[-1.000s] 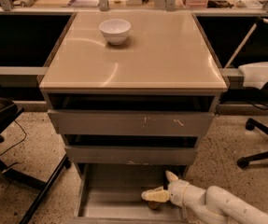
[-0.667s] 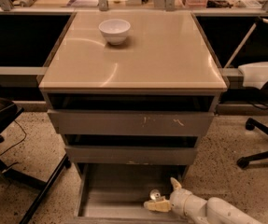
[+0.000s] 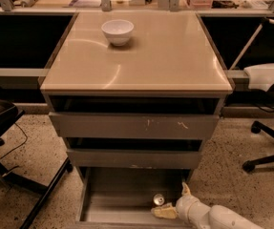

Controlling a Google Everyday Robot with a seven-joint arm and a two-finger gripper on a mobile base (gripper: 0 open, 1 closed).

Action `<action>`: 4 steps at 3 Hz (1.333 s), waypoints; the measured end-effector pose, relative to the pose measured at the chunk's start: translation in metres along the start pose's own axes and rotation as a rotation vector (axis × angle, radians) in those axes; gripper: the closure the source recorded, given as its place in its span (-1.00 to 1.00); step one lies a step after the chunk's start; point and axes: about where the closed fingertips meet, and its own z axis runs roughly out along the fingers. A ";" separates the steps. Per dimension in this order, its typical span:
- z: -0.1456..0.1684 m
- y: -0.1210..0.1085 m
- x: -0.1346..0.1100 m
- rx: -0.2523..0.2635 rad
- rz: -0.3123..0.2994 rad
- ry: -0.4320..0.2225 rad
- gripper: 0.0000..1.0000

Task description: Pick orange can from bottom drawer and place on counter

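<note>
- The robot's gripper (image 3: 163, 212) sits low at the front right of the open bottom drawer (image 3: 112, 202), its pale arm (image 3: 222, 218) reaching in from the lower right corner of the camera view.
- The gripper has slid down and toward the drawer's front edge over the past second, leaving the spot it covered then.
- That shift has uncovered the orange can (image 3: 158, 199), which stands upright on the drawer floor with its silver lid showing, just behind the gripper and very close to it (whether the two touch cannot be told).
- The jaws are spread fully open; nothing shows the can held or lifted.
- The likely reading is a realignment before the grasp, so the pick is not yet made.
- The bench (image 3: 165, 56) above the cabinet, where the can is due to end up, carries only a white bowl (image 3: 117, 31) near its far left side.
- The two upper drawers (image 3: 127, 126) overhang the bottom one (a lift straight up looks likely to meet them).
</note>
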 end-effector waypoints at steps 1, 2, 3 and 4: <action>0.017 0.006 0.004 -0.054 0.034 -0.025 -1.00; 0.058 0.014 0.008 -0.158 0.108 -0.079 -1.00; 0.084 0.011 0.013 -0.191 0.160 -0.128 -1.00; 0.094 -0.003 0.020 -0.154 0.191 -0.172 -1.00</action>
